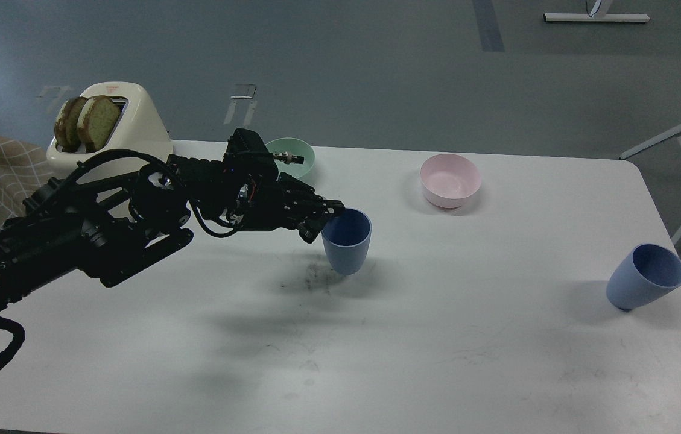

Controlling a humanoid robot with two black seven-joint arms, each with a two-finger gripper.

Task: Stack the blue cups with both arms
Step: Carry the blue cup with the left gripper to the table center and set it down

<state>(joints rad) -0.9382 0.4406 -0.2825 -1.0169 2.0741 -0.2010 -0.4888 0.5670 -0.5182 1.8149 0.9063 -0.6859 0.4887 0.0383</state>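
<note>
My left gripper (323, 218) is shut on the rim of a dusty-blue cup (347, 242), which stands upright near the middle of the white table (437, 337), its base at or just above the surface. The left arm reaches in from the left edge. The second blue cup (643, 277) stands alone at the table's right edge. My right arm and gripper are out of view.
A mint-green bowl (299, 152) sits at the back, partly hidden behind my left arm. A pink bowl (450, 179) sits at the back right. A cream toaster (117, 120) with two bread slices stands at the back left corner.
</note>
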